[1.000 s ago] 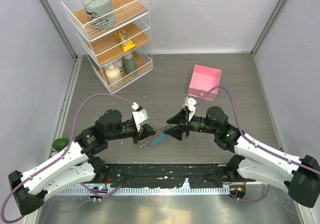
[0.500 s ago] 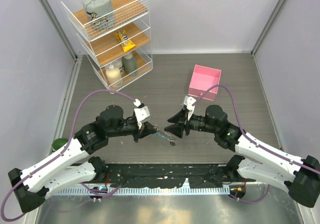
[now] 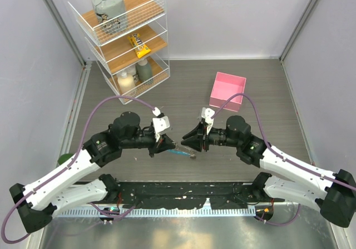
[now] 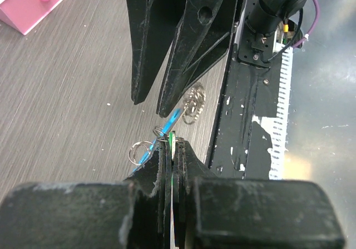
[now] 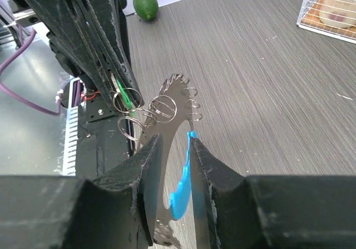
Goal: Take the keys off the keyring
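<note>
The left hand (image 3: 167, 145) and right hand (image 3: 190, 143) meet tip to tip over the near middle of the worktop (image 3: 261, 76), the left reaching in from 9 o'clock and the right from 3 o'clock. The keyring (image 3: 183, 153) hangs between them, just above the dark strip at the worktop's near edge.

In the left wrist view the left hand's fingers (image 4: 161, 171) are pressed almost together, with the green head of the key (image 4: 173, 168) pinched between them. Small split rings (image 4: 142, 150) sit at 10 o'clock from that grip. The blue strip (image 4: 168, 125) slants up toward 1 o'clock to the right hand's dark tips, and a toothed piece of metal lies just past it.

In the right wrist view the right hand's jaws stand narrowly apart. The blue strip shows in the gap, close against one finger (image 5: 203, 165). Whether it is actually pinched I cannot tell.

A pink box (image 3: 228, 91) sits at 1 o'clock from the hands, a wire shelf (image 3: 125, 40) at 11 o'clock, and a lime (image 5: 146, 4) near the left edge.
</note>
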